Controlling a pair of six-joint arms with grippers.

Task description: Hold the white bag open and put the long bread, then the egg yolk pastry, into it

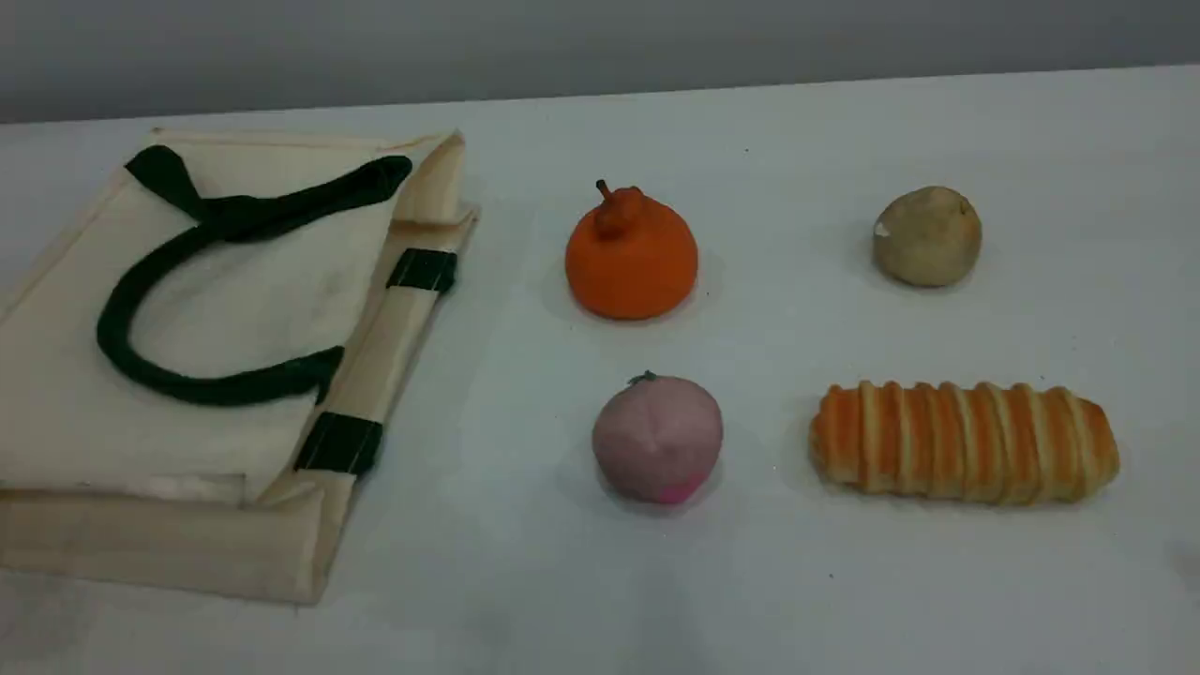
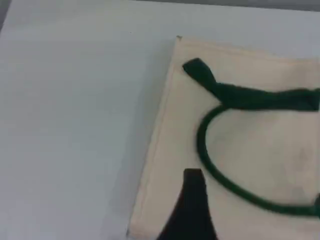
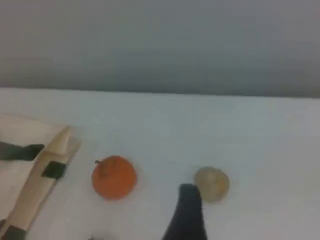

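The white bag point(image 1: 234, 309) lies flat at the table's left, its dark green handles point(image 1: 122, 309) draped over the top, its mouth toward the middle. The long bread point(image 1: 964, 441) lies crosswise at the near right. Behind it sits the egg yolk pastry point(image 1: 927, 235). Neither arm shows in the scene view. In the left wrist view one dark fingertip point(image 2: 192, 200) hovers above the bag point(image 2: 260, 150) near its corner. The right wrist view has a fingertip point(image 3: 186, 210) just left of the pastry point(image 3: 211, 184), well above the table. Nothing is held by either gripper.
An orange stemmed fruit point(image 1: 631, 255) stands mid-table, also seen in the right wrist view point(image 3: 114, 177). A pink ball point(image 1: 657, 438) sits in front of it, left of the bread. Bare white tabletop point(image 1: 525, 581) runs along the near edge.
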